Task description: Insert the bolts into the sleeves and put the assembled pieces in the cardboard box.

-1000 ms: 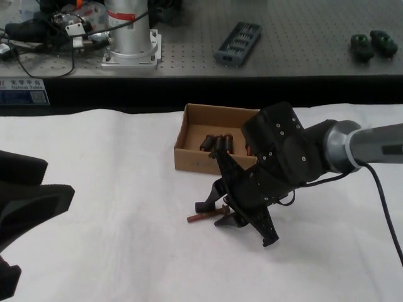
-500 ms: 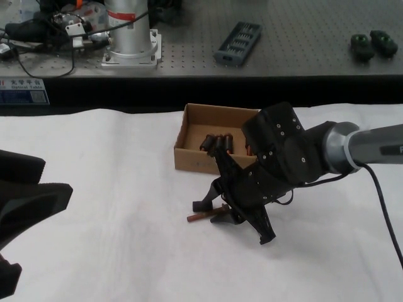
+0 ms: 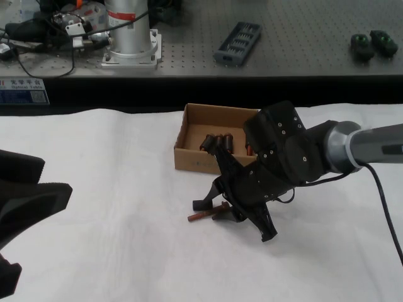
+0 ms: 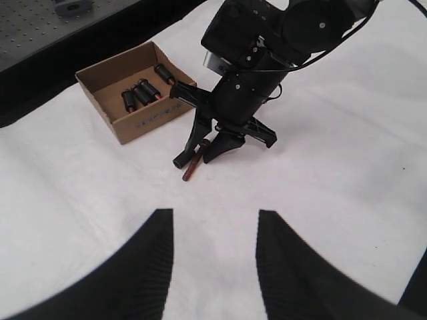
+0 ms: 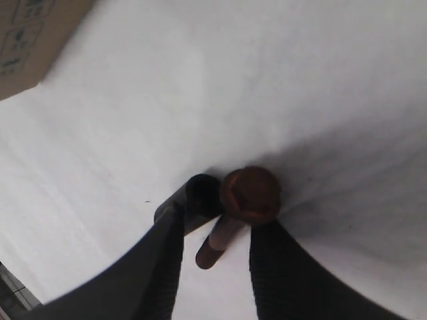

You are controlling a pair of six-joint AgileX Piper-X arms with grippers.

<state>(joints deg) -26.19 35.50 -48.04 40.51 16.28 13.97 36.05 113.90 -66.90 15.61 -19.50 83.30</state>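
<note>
While the right gripper [image 3: 233, 221] has barely shifted, its open jaws straddle the bolt [image 5: 248, 195] beside the sleeve [image 5: 199, 193], with the grasp pending.

Little legible txt anywhere. A blue-and-white label plate [image 3: 24, 90] is fixed to the dark front edge of the far desk [image 3: 302, 50], left side. It carries a row of characters w/ a smaller line under it, reading "Optical Table". The cardboard box [image 3: 189, 157] has faint dark print on its near outer wall. Same print shows in both wrist views, approx. a few smudged lines; no letters or nos. can be told.
</note>
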